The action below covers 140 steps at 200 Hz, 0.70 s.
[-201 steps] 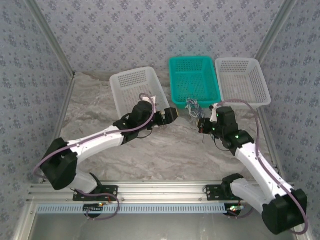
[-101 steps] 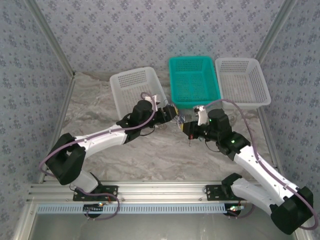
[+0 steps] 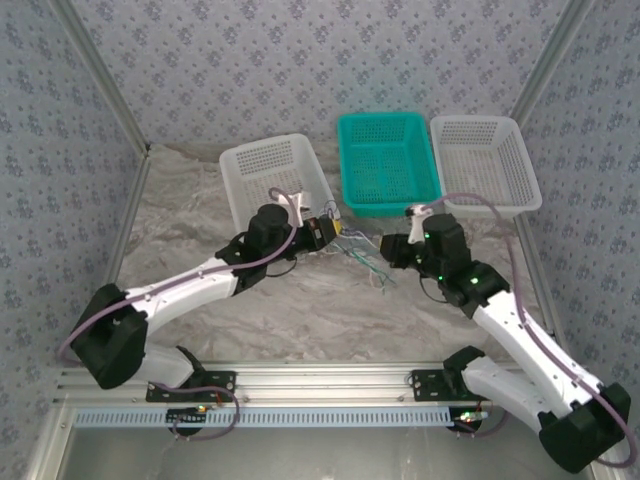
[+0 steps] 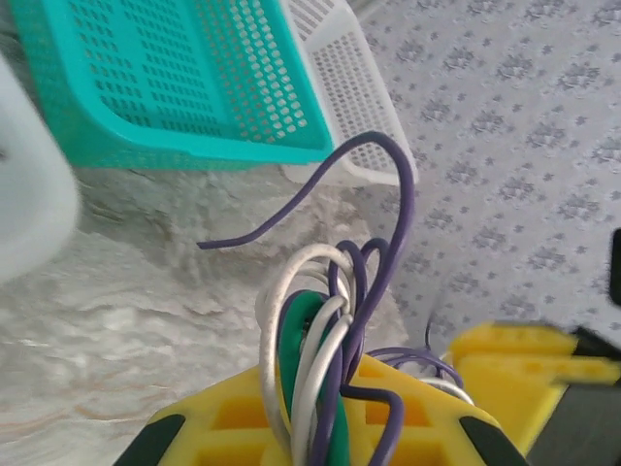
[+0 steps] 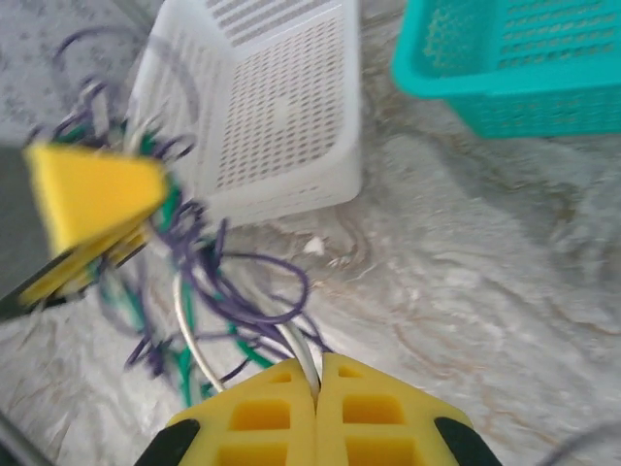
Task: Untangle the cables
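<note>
Well above the marbled table (image 3: 300,320), just in front of the teal basket (image 3: 385,165), the left gripper (image 3: 336,227) was clamped tight on a bunch of cables (image 3: 362,257). The right gripper (image 3: 384,246), jaws almost together, pinched a whitish strand of the same tangle, which hung between them.

1. Showing dark purple, whitish and green strands in the cables (image 4: 335,320).
2. Wearing bright yellow with black corners on the left hand (image 4: 320,408) and the right hand (image 5: 317,408).
3. Glowing teal on the middle basket (image 3: 385,165), with plain white on the left basket (image 3: 265,165) and the right basket (image 3: 485,155).
4. Running marbled white and grey across the surface (image 3: 300,300).
5. Repeating small grey-blue flower motifs over the pale walls (image 3: 300,60).
6. Pairing white with black on the arms (image 3: 190,285), trailing mauve hoses (image 3: 480,202).
</note>
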Motion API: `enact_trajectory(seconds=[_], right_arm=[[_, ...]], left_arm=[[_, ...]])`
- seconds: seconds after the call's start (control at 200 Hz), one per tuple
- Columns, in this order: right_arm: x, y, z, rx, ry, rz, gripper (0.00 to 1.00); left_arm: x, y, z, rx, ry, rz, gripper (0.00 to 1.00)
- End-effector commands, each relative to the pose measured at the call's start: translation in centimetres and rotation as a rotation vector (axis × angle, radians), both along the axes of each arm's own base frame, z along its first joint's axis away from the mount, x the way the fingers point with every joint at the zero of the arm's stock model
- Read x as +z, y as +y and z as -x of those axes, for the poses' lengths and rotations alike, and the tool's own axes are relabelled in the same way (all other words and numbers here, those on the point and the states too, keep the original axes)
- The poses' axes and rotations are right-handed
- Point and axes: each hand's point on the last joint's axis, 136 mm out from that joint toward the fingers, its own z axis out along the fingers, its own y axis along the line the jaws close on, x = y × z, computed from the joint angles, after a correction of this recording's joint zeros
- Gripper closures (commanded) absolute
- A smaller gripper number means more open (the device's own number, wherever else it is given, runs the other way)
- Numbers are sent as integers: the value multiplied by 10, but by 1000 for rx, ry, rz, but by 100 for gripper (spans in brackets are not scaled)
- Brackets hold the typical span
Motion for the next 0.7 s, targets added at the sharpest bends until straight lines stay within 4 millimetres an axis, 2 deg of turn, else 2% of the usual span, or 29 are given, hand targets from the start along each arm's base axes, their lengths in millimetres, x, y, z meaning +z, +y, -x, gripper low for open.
enact_trajectory(seconds=[0.0,0.085,0.205,0.32,0.48,0.56,0.695], right_arm=[[22,-30,4,-77,-53,12,22],[41,-6,13,74,-108,-52,10],[58,25,21,237,-137,-136,3],[53,47,16,328,-120,-174,3],[43,82,14,478,-54,-248,7],[34,97,12,515,-25,-261,15],[21,113,10,538,11,-264,47]], left_arm=[[-1,27,-10,56,-73,-136,100],[5,24,-6,27,-103,-132,100],[17,14,-1,-32,-133,-84,100],[29,0,6,-100,-166,-30,100],[45,-17,21,-186,-204,15,100],[50,-24,29,-229,-221,24,100],[55,-24,35,-242,-232,34,100]])
